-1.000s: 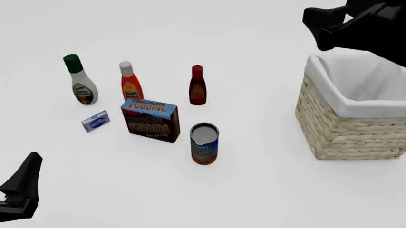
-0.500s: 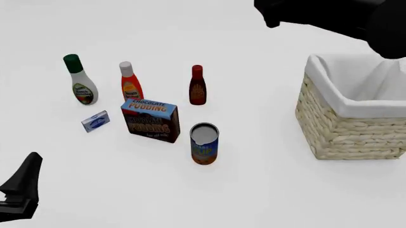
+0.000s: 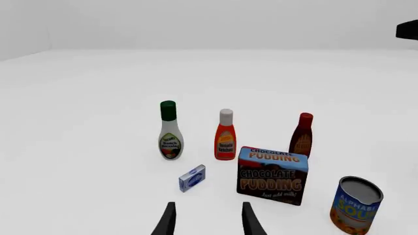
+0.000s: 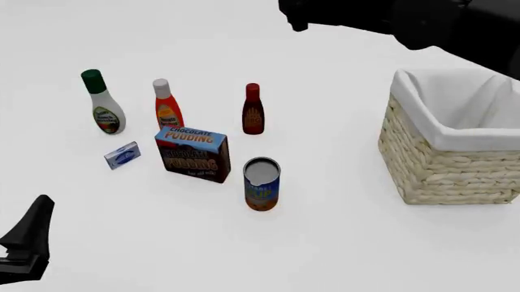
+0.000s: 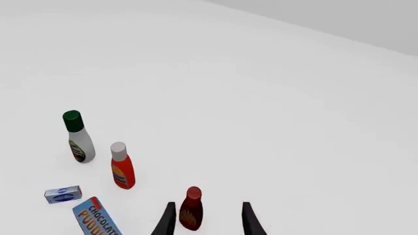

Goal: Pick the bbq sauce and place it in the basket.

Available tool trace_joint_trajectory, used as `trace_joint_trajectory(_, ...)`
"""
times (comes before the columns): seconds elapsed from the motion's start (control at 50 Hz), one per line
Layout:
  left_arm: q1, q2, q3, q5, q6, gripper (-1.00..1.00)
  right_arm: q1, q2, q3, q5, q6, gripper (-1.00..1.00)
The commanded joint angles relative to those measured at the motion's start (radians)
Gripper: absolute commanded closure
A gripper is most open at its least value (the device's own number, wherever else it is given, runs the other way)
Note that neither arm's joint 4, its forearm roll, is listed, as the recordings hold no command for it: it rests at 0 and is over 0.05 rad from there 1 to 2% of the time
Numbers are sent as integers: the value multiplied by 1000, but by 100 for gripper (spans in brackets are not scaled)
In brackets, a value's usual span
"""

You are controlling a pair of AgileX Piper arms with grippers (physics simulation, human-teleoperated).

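Note:
The bbq sauce [image 4: 252,109] is a small dark reddish-brown bottle with a red cap, standing upright behind the other groceries [image 3: 302,136]. The wicker basket [image 4: 442,167] with its white lining stands to the right of it, with nothing showing inside. My right arm [image 4: 390,21] reaches leftward across the top of the front view, high above the table. In the right wrist view my right gripper [image 5: 207,221] is open, and the bbq sauce [image 5: 191,209] shows between its fingers, farther off. My left gripper [image 3: 207,221] is open and holds nothing, low at the near left [image 4: 28,240].
Left of the sauce stand an orange-red bottle with a white cap [image 4: 167,104] and a white bottle with a green cap [image 4: 102,104]. In front of them are a chocolate pudding box [image 4: 193,153], a soup can [image 4: 262,184] and a small blue packet [image 4: 122,155].
My right arm has swept left along the top of the front view, from over the basket to behind the bbq sauce. The left arm and all objects have stayed put.

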Motion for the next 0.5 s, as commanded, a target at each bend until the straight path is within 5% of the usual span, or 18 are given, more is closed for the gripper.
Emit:
trace_joint_trajectory(0.02,0,0,0,0,0,-100,36,102,-109,31,17,-100)
trace_joint_trajectory(0.5,0,0,0,0,0,-100,68,397,-404,86,56,-100)
